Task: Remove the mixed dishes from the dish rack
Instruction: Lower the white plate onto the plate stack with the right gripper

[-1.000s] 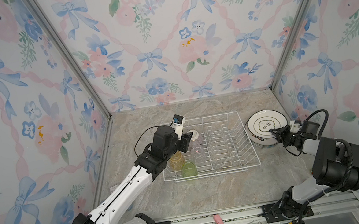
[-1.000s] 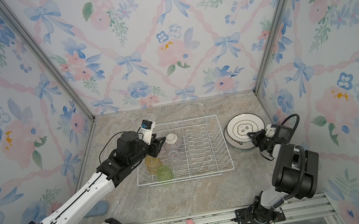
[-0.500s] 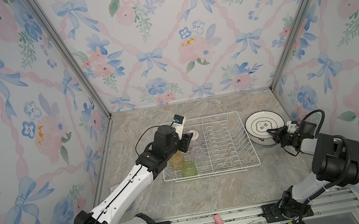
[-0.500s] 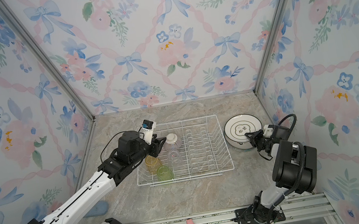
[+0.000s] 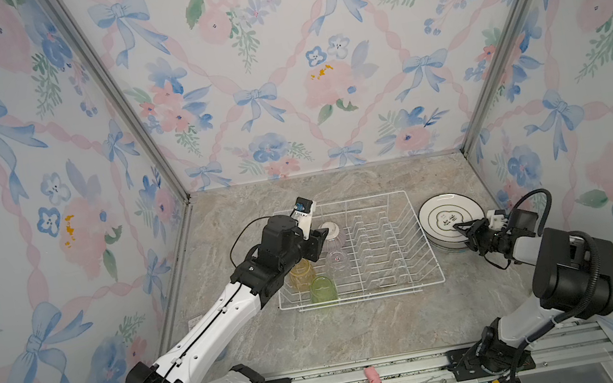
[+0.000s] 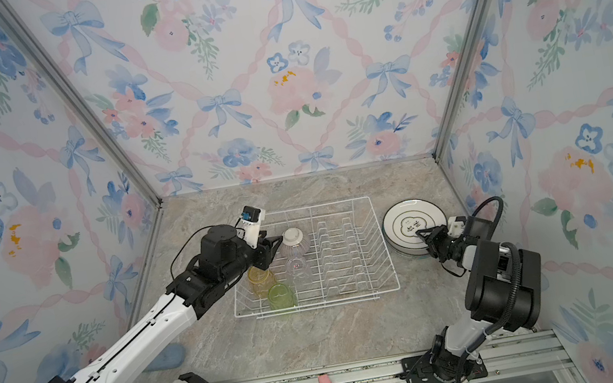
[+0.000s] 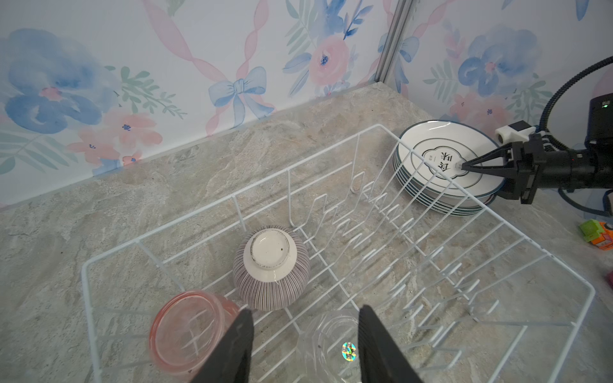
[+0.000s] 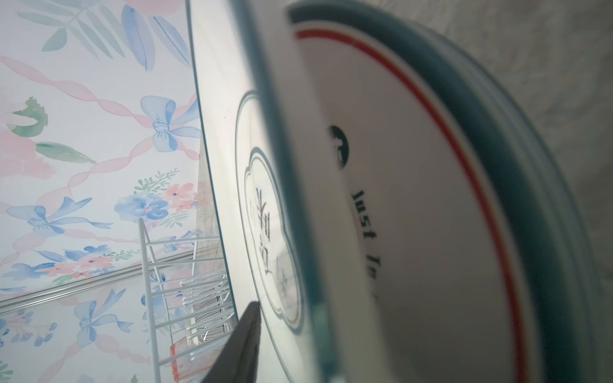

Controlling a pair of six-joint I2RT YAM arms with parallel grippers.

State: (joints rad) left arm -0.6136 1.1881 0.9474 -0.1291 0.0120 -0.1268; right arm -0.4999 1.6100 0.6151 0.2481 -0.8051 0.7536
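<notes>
The white wire dish rack sits mid-table. At its left end are an upturned dark-striped bowl and upturned yellow, green and clear tumblers. A pink tumbler is hidden under my left arm in both top views. My left gripper hovers open over the clear tumbler, holding nothing. Several dark-rimmed plates are stacked right of the rack. My right gripper straddles the top plate's near rim, jaws parted; one of its fingers lies along the plate's face.
Floral walls close in the back and both sides. A small pink object lies on the front rail. A small green and orange item rests on the table near the right arm. Bare stone surface lies in front of the rack.
The right gripper brought the tilted top plate down toward the stack and its jaws have parted. The left arm has stayed almost still.
</notes>
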